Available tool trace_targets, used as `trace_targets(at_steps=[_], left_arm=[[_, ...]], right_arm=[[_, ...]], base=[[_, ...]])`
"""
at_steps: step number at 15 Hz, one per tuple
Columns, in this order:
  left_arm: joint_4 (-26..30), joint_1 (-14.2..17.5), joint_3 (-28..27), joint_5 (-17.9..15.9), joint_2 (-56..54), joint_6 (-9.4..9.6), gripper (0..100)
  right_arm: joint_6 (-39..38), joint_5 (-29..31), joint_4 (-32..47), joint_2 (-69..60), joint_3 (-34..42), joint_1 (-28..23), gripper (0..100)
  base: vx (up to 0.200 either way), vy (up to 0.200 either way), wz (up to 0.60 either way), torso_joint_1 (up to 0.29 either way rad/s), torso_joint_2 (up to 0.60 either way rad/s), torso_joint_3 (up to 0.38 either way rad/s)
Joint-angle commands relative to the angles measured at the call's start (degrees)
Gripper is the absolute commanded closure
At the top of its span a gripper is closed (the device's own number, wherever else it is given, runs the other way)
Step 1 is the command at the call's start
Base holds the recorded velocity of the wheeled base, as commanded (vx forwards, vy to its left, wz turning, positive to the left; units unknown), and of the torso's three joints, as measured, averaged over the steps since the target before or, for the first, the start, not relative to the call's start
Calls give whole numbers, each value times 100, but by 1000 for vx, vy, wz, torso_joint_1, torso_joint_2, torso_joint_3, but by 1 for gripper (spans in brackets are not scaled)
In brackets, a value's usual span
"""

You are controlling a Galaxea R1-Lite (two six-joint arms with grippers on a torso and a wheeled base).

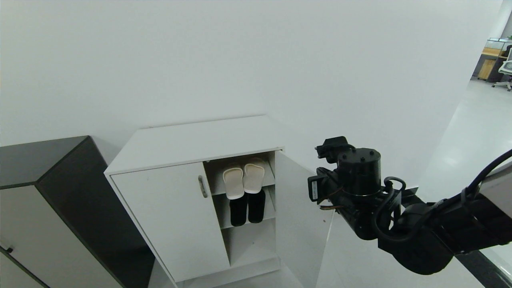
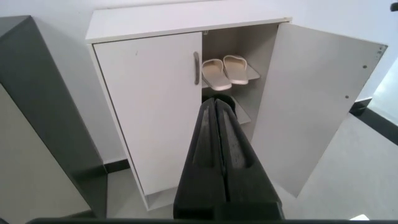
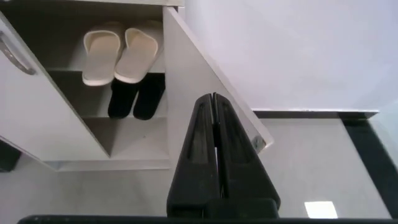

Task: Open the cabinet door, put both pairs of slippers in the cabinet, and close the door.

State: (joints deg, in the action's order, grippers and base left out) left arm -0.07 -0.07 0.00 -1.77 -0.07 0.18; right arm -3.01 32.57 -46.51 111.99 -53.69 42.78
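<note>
Cabinet door (image 1: 298, 224) open | white slippers (image 1: 244, 180) on upper shelf (image 1: 270, 176), black slippers (image 1: 248, 208) below | left fingers (image 2: 204, 143), right fingers (image 3: 200, 137) closed, empty.

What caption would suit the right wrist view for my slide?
Right gripper, shut, near the open cabinet door; white slippers shelved above black slippers inside.

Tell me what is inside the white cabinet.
White slippers lie on the upper shelf, black slippers on the lower shelf. The shut door covers the cabinet interior's other half.
</note>
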Motion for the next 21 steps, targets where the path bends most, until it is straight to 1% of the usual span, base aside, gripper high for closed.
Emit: trace_targets(at_steps=[1,2,3,5,6,7,8,9,13,18,21], left_arm=[[-1,-1,0,1,7,-1,100],[-1,-1,0,1,7,-1,100],[-1,7,0,1,7,-1,100],[-1,-1,0,1,7,-1,100],[-1,-1,0,1,7,-1,100],[-1,7,0,1,7,-1,100],[-1,7,0,1,7,-1,100],[-1,7,0,1,7,-1,100],[-1,-1,0,1,7,-1,100],[-1,7,0,1,7,-1,100],[-1,-1,0,1,7,-1,100]], right_arm=[[-94,-32,520,112,-555,-261,100],[-270,-49,959,112,-863,-331,100],[-622,-111,1671,103,-1337,-419,100],[-1123,-471,2761,130,-2084,-551,100],[-1211,-471,2919,235,-2322,-621,100],[-1211,-471,2919,244,-2339,-630,100],[-1237,-471,2937,464,-2559,-744,100],[-1246,-471,2937,534,-2603,-797,100],[-1263,-480,2831,877,-2717,-1043,100],[-1263,-489,2770,1624,-3376,-1395,100],[-1263,-621,2691,1843,-3491,-1492,100]], base=[[0,0,0,0,0,0],[0,0,0,0,0,0],[0,0,0,0,0,0],[0,0,0,0,0,0],[-200,0,0,7,2,-2],[-200,0,0,12,7,2],[-200,0,0,12,12,2],[-200,0,0,2,7,2],[0,0,0,0,0,0],[0,0,0,0,0,0],[0,0,0,0,0,0]])
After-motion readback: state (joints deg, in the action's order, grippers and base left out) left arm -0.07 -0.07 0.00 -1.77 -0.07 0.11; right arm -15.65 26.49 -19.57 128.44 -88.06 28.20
